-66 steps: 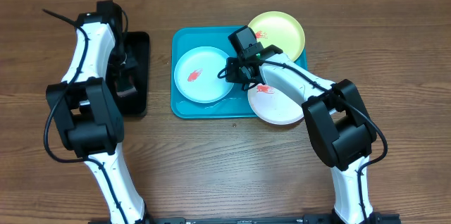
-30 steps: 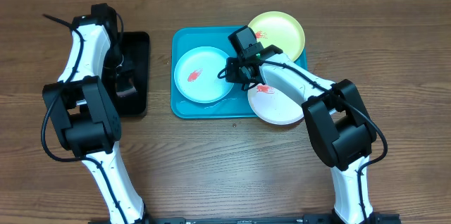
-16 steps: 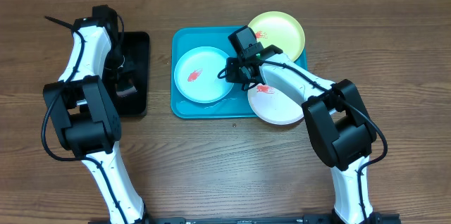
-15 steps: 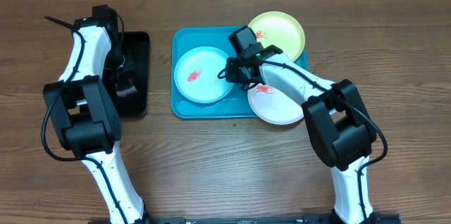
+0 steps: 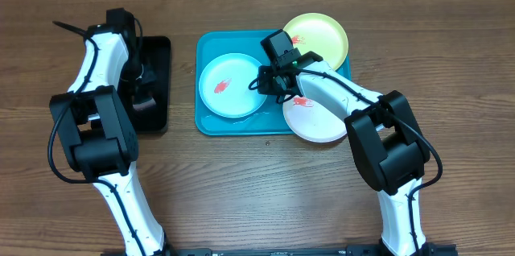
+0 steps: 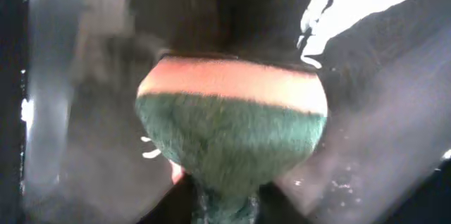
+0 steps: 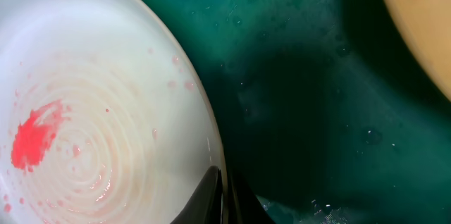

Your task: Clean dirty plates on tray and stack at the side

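Sponge (image 6: 232,129) is sitting squeezed in our left gripper (image 5: 138,79), over the black tray (image 5: 161,55). We're pinching the rim of the blue plate (image 5: 232,85) with the right gripper (image 5: 269,83). Plate is lying left of it on the turquoise tray (image 5: 205,47), toward the sponge side.

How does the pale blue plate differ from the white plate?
The pale blue plate lies inside the turquoise tray; the white plate overhangs its near right rim. The right fingers pinch the pale blue plate's rim; nothing grips the white plate. Both are round, alike in size, with red smears.
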Controlling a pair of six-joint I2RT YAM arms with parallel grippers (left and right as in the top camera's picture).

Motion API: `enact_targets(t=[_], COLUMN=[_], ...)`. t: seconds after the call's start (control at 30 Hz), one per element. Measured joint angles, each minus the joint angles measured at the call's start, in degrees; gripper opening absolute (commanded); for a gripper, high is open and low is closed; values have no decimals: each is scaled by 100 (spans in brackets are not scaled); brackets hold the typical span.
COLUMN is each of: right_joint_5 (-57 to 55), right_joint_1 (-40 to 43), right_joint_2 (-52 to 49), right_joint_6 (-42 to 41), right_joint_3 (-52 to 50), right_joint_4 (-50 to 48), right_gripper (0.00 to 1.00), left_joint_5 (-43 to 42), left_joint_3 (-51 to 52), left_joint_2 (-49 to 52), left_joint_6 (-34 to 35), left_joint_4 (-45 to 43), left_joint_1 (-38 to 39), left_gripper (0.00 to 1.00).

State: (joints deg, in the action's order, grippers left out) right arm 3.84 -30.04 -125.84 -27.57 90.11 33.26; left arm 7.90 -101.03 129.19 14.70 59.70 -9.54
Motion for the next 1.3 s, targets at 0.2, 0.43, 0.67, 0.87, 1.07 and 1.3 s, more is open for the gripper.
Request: enact_targets(t=[0.2,0.43,0.67,0.87,1.07,1.3], right_joint_5=[0,-26,76,525,1012,1231], right_joint_1=[0,-7,35,205,468,564], right_joint_2=[0,0,0,0,0,0], right_joint_6=[4,98,17,26,61,63], right_joint_3=[0,0,0,0,-4,-13], right_joint_4=[2,20,33,68,160,234], right_gripper=[8,4,4,4,4,4], left_joint_5=[4,-7,-376,-717,-1451,-1661], left_joint_3=[39,-334,-1921,-2979,-3056,-2315], left_joint_2=[0,20,61,61,61,61], left_joint_6=[-31,-33,-76,-295,-640,-562], left_joint_4=[-4,866,2205,2830,2503,1462], left_joint_1=[0,2,4,168,796,1742], left_gripper=[4,4,4,4,4,4])
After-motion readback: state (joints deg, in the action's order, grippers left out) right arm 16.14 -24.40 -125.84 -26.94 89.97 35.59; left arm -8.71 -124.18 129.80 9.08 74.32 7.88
